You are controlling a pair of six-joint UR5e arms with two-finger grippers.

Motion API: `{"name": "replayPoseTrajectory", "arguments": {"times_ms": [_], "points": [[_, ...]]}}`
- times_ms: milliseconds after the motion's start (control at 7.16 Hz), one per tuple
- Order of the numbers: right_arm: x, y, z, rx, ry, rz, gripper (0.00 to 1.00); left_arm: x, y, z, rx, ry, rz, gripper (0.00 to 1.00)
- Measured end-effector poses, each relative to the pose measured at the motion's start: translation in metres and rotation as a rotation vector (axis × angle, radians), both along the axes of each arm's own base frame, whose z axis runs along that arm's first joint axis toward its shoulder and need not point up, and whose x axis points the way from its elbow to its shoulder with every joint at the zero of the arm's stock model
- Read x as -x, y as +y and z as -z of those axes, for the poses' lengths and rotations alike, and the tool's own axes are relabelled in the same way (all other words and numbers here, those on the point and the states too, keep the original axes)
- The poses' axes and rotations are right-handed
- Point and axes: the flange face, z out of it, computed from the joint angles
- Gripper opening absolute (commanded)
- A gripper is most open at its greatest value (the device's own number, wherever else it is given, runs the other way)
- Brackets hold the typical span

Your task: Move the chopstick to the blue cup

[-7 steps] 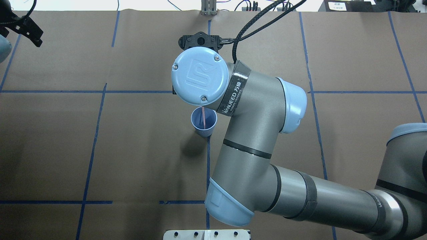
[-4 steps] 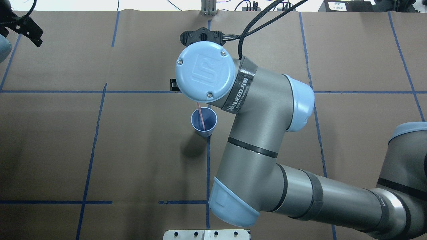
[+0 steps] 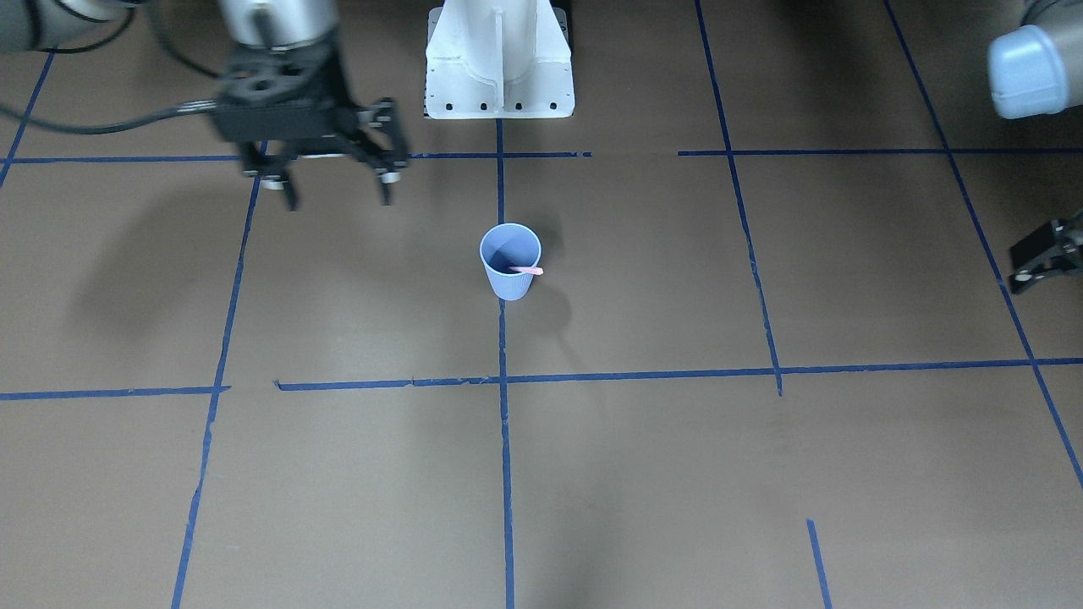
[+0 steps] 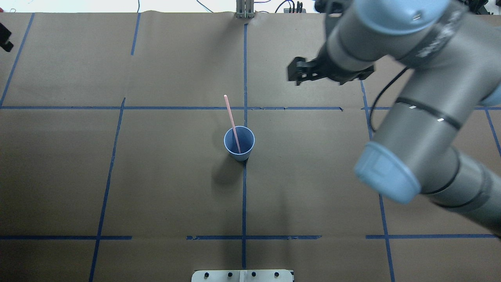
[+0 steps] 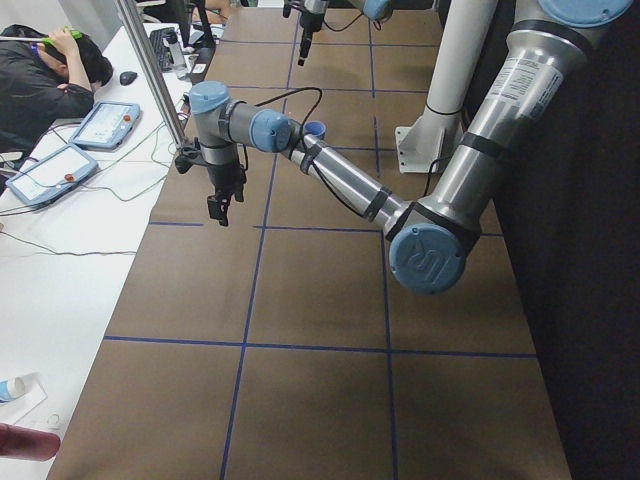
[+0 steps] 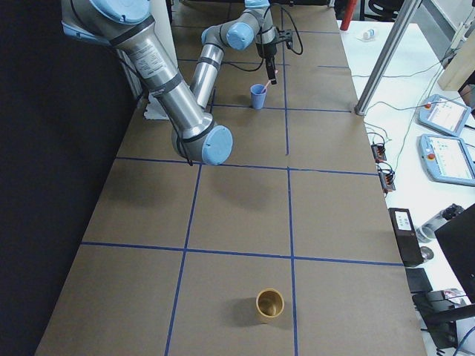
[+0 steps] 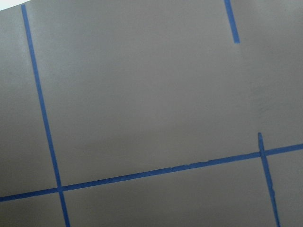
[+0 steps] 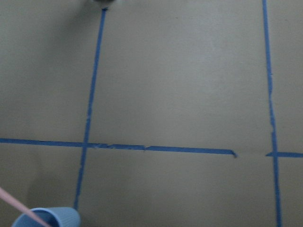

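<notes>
The blue cup (image 4: 244, 138) stands upright at the table's middle; it also shows in the front view (image 3: 510, 275). One pale pink chopstick (image 4: 231, 115) stands in it, leaning on the rim with its upper part sticking out; its tip shows in the front view (image 3: 531, 271). My right gripper (image 3: 338, 196) is open and empty, raised above the table to the robot's right of the cup and well apart from it. The right wrist view catches the cup's rim (image 8: 47, 216) and the chopstick (image 8: 14, 201) at its lower left corner. My left gripper (image 3: 1036, 262) hangs open and empty far off at the table's left end.
A small brown cup (image 6: 269, 304) stands near the table's right end. The white robot base (image 3: 499, 59) is at the middle of the near side. Blue tape lines divide the brown table cover. Desks with tablets (image 5: 70, 140) run along the table's far side.
My right arm has pulled up and away to the right from over the cup. The chopstick stays behind, leaning in the cup, now free of the gripper.
</notes>
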Motion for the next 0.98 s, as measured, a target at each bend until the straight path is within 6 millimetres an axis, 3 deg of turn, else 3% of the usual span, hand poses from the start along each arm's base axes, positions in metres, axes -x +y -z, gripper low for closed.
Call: {"name": "replayPoseTrajectory", "arguments": {"times_ms": [279, 559, 699, 978], "points": [[-0.095, -0.034, -0.088, -0.018, 0.088, 0.094, 1.0, 0.043, 0.016, -0.058, 0.01, 0.007, -0.053, 1.0], [-0.18, -0.054, -0.193, -0.025, 0.087, 0.155, 1.0, 0.077, 0.026, -0.114, 0.02, 0.041, -0.08, 1.0], [-0.221, -0.057, -0.249, -0.028, 0.054, 0.169, 1.0, 0.095, 0.032, -0.144, 0.018, 0.056, -0.092, 1.0], [-0.29, -0.036, -0.362, -0.007, 0.058, 0.222, 1.0, 0.115, 0.05, -0.191, 0.021, 0.093, -0.1, 1.0]]}}
